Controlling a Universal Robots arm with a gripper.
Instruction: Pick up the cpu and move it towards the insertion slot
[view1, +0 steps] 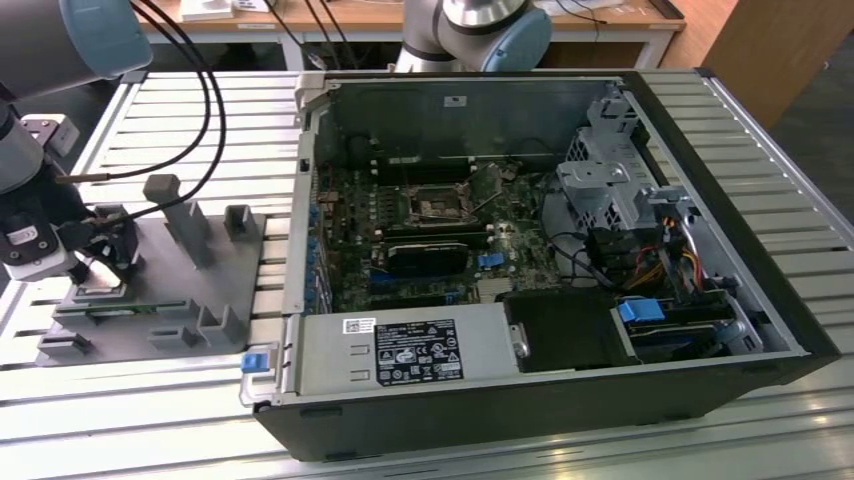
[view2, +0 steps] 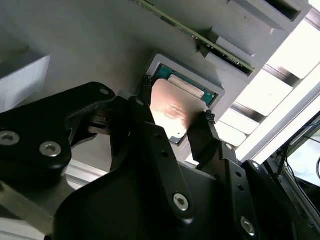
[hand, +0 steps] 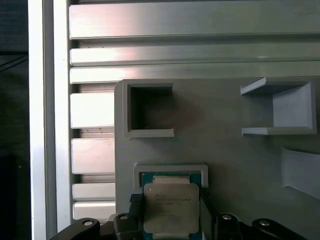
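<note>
While the cpu (hand: 171, 210) is sitting flat in its shallow square recess near one edge of the grey holder tray (hand: 225, 150), silver top facing up and a strip of green board showing along one side, the gripper (hand: 170, 200) is bracketing it from above. In both wrist views the black fingertips (view2: 207, 117) are meeting two opposite edges of the chip (view2: 175, 110), with no gap showing on either side, so the pincer appears to be clamped on it rather than merely straddling it. The chip is not looking lifted clear of the recess. Being square, it is offering no long axis to favour, and the fingers are taking it straight across.

In the exterior view the gripper (view1: 100, 262) is hanging low over the tray (view1: 167, 290) at the exterior view's left, among its upright posts (view1: 187, 225). The tray is resting on a slatted aluminium table (view1: 200, 120), just beside the open computer case (view1: 561, 400). The insertion slot (view1: 434, 205), a metal-framed square socket on the motherboard, is lying well apart from the chip, toward the exterior view's right and inside the case wall (view1: 304, 200).
</note>
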